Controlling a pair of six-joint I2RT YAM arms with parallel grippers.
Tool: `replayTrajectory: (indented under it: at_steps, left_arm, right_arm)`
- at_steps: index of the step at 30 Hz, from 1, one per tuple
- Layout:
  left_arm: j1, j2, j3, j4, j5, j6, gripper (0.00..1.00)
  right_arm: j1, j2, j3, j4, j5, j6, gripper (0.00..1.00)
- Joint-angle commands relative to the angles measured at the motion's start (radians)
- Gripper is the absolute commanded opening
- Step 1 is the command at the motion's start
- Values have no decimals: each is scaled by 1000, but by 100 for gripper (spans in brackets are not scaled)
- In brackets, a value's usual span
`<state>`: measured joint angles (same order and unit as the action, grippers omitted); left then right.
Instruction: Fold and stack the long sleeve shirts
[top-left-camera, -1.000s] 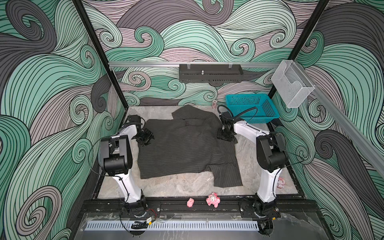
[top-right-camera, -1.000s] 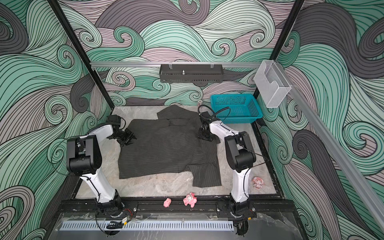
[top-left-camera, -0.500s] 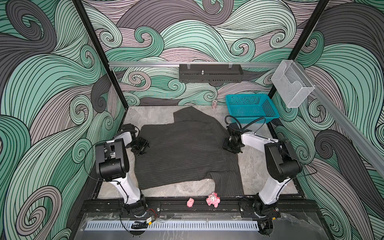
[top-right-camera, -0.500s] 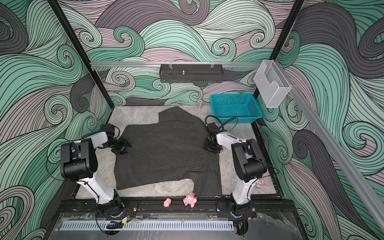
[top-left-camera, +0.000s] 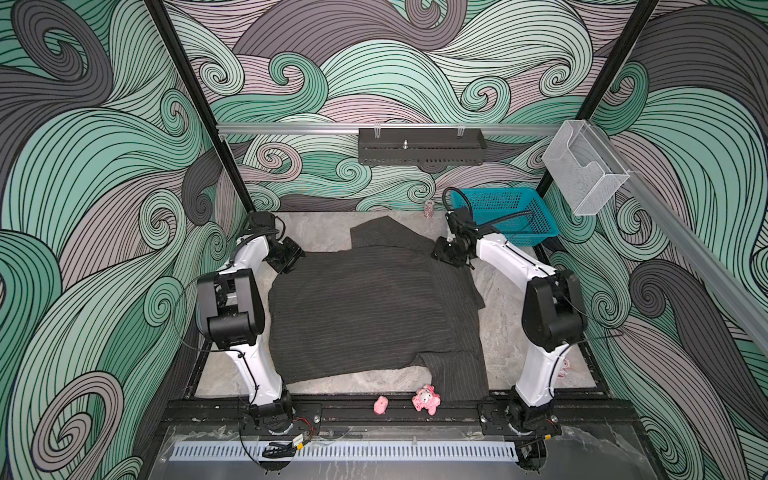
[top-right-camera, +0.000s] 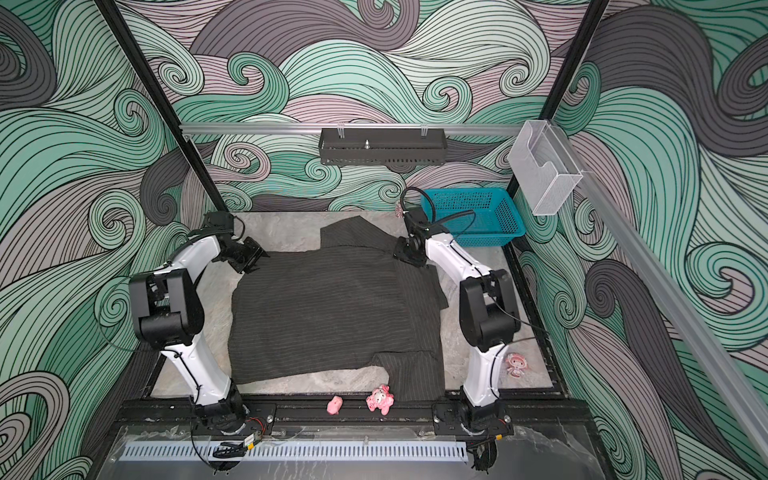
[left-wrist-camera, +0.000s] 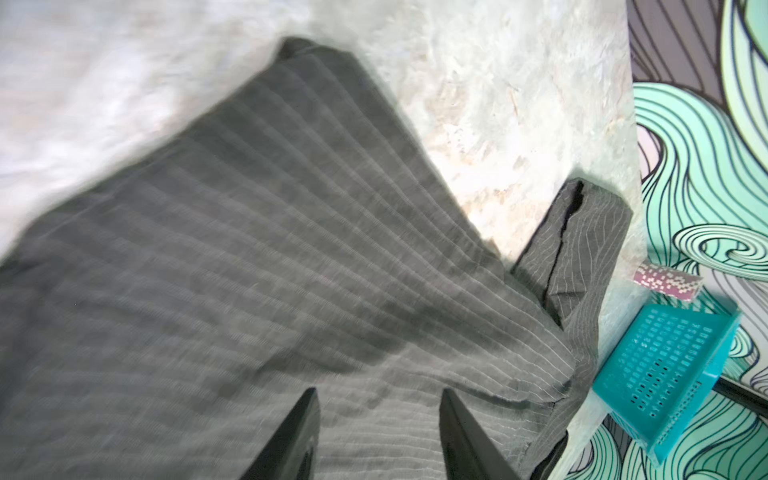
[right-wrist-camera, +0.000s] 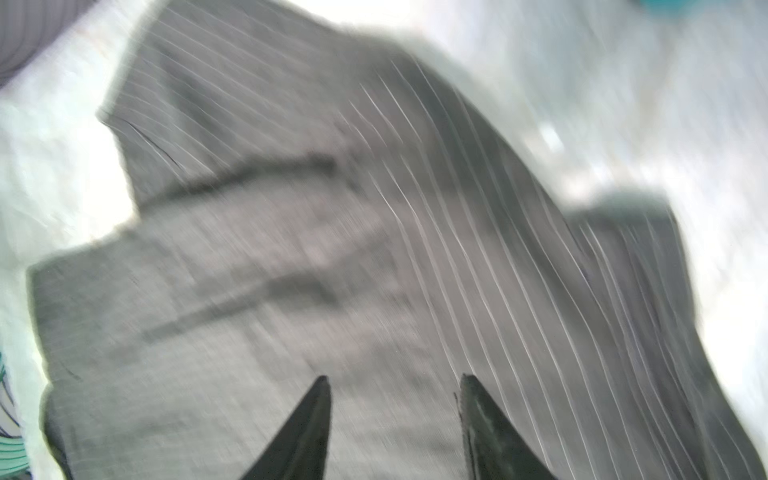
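Observation:
The long sleeve shirt, dark charcoal with pale pinstripes, lies spread flat across the marble table, back up. One sleeve lies folded at the front right corner, reaching the table's front edge. Another part sticks out at the far side. My left gripper hovers at the shirt's far left corner. My right gripper is over its far right corner. In the wrist views both the left gripper and the right gripper are open, with flat cloth beneath them, none pinched.
A teal basket stands at the far right corner, with a small patterned cup beside it. Two pink toys lie on the front rail; a third lies by the right arm's base. A black tray and a clear bin hang on the walls.
Both grippers pulled toward the front with the shirt, which shifted nearer, then swung back to the far corners. The left jaws have opened wider.

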<state>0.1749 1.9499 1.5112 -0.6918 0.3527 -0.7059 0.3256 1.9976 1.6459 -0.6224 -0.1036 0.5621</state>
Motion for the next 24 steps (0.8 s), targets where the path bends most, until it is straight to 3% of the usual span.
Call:
replayTrajectory:
  at_steps: [1, 5, 9, 17, 24]
  left_arm:
    - [2, 108, 53, -64, -6, -15, 47]
    - [5, 208, 138, -106, -28, -17, 47]
    - [11, 263, 174, -142, -67, -16, 47]
    - [96, 275, 157, -150, -94, -5, 46]
    - [86, 306, 233, -174, -28, 25, 46]
  right_arm:
    - [3, 167, 147, -98, -32, -28, 46]
    - [-1, 298, 284, -135, -27, -25, 43]
    - [-20, 348, 291, -153, 6, -7, 43]
    - [-104, 298, 133, -151, 38, 19, 42]
    - [-100, 248, 115, -148, 6, -27, 42]
